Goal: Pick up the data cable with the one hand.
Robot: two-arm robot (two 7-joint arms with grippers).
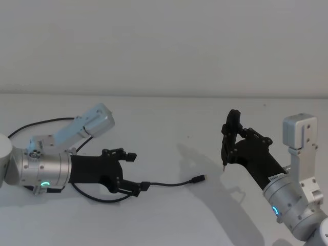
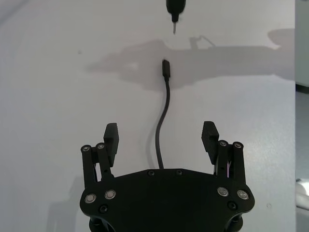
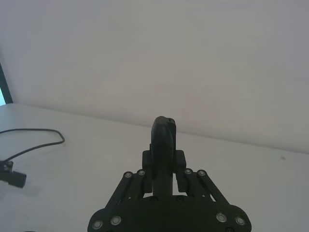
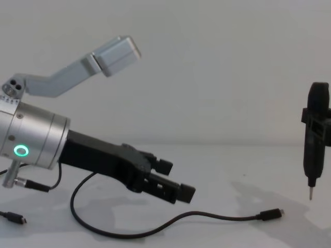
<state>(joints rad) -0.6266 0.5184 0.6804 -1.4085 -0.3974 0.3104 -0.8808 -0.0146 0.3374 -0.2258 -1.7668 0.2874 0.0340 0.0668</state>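
White surface (image 1: 169,123), cable (image 2: 168,96) lying flat — unlifted. Left gripper (image 2: 160,128) low, fingers (image 2: 110,137) wide astride it, empty. Right gripper (image 1: 228,143) aside, clamping a pen tool (image 4: 315,129).

Head view: left gripper (image 1: 137,171) sits at 9 o'clock on the table (image 1: 169,118), aimed toward 3. Data cable (image 1: 169,183) lies on the table, running under the gripper between its spread fingers (image 2: 111,135), plug end out at its 3 o'clock. Right gripper (image 1: 231,141), clamped on pointed tool (image 1: 225,154), at plug's 2 o'clock; tip near, apart.
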